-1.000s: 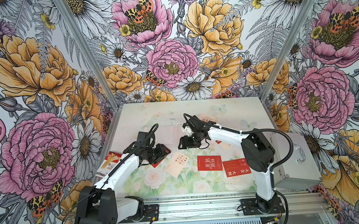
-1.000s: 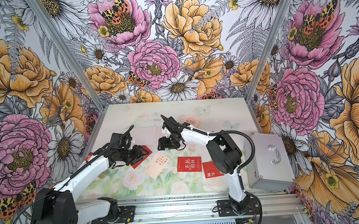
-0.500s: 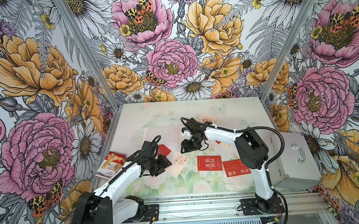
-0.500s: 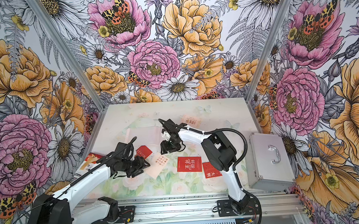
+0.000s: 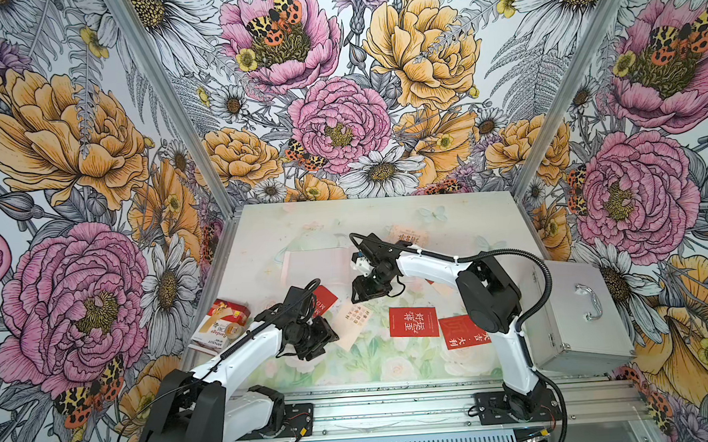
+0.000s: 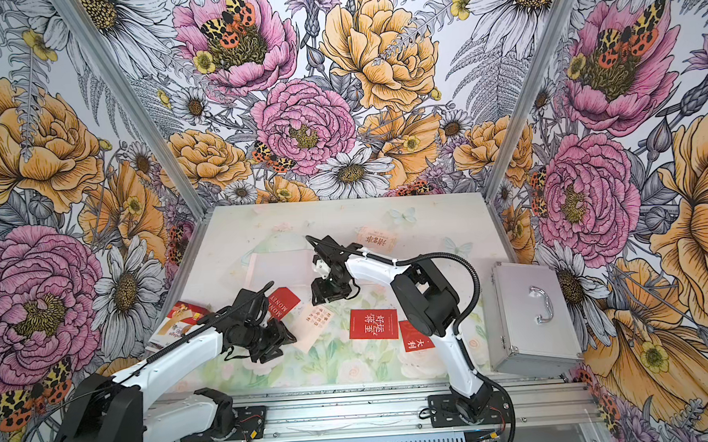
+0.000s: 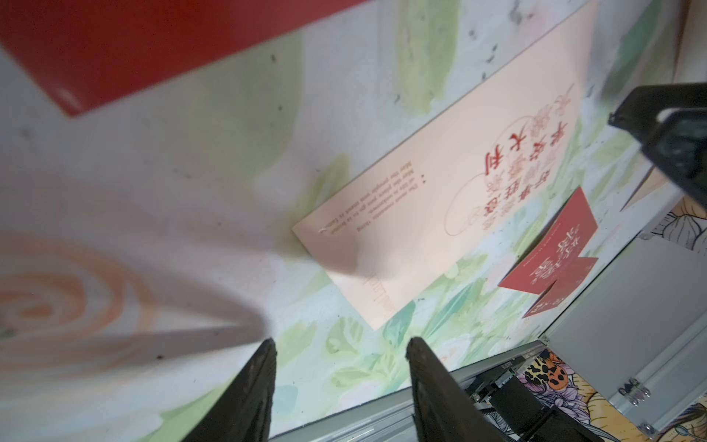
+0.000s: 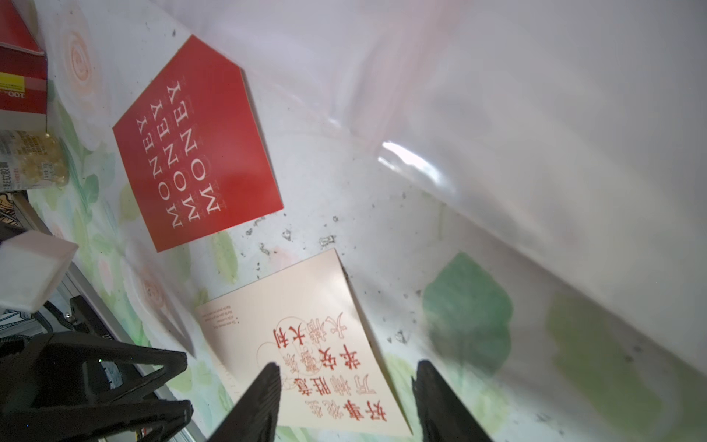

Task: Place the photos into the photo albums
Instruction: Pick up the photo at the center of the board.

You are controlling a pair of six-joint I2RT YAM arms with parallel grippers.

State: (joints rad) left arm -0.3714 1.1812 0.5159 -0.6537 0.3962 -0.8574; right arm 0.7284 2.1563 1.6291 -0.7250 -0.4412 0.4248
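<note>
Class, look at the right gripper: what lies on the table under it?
A cream card with red Chinese characters lies flat on the floral table below the right gripper, whose jaws stand open. One finger hides part of the card's edge.

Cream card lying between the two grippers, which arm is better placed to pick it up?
Probably the right. The right gripper is open with one finger over the cream card, while the open left gripper sits just short of its corner.
</note>
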